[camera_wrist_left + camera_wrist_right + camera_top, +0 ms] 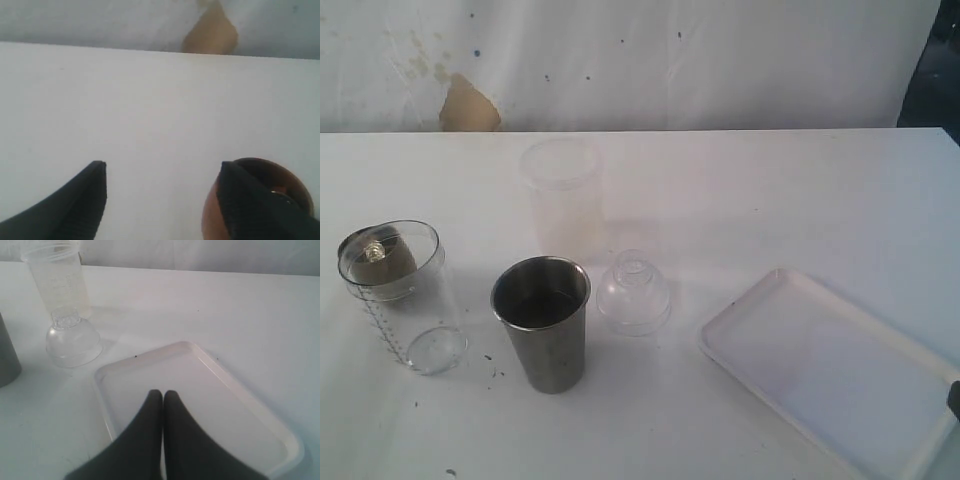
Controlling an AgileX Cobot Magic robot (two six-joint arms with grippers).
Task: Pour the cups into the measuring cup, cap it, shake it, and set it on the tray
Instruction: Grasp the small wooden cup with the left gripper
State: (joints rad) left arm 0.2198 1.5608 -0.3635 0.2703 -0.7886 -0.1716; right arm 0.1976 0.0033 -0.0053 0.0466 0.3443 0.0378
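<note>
Frosted white cup (561, 190) upright, clear dome lid (634, 293) near it — white table (770, 200)

Gaping left gripper (162, 167) over white table (150, 100), brown wooden cup (286, 181) partly behind one finger (250, 210).

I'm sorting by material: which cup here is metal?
The steel tumbler, left of the dome lid: shiny grey and opaque. The measuring cup is clear, the back cup frosted, the small cup brown.
</note>
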